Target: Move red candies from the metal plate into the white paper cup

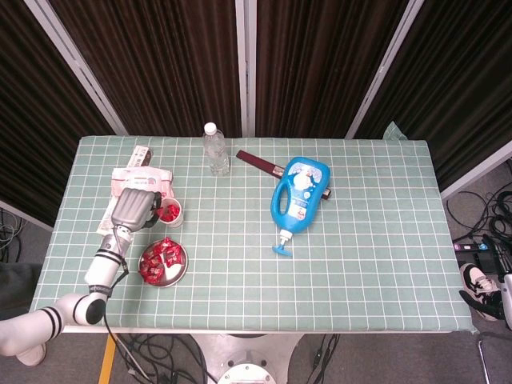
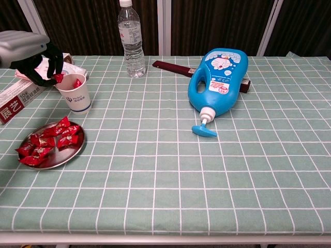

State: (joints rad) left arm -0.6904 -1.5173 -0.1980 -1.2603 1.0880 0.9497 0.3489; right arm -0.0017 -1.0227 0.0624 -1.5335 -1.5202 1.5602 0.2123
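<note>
The white paper cup (image 2: 75, 95) (image 1: 172, 214) stands at the table's left, behind the metal plate (image 2: 67, 155) (image 1: 179, 270). Several red candies (image 2: 47, 142) (image 1: 160, 256) lie on the plate. My left hand (image 2: 36, 61) (image 1: 134, 208) hovers at the cup's left rim, fingers curled down. Its fingertips pinch a small red candy (image 2: 58, 77) just over the rim. Another red candy (image 2: 76, 82) pokes out of the cup. My right hand is at the right edge of the head view.
A pink-and-white box (image 1: 138, 178) and a long carton (image 2: 18, 101) lie behind and left of the cup. A water bottle (image 2: 130, 39), a dark red flat bar (image 2: 170, 67) and a blue detergent jug (image 2: 217, 80) on its side occupy the far middle.
</note>
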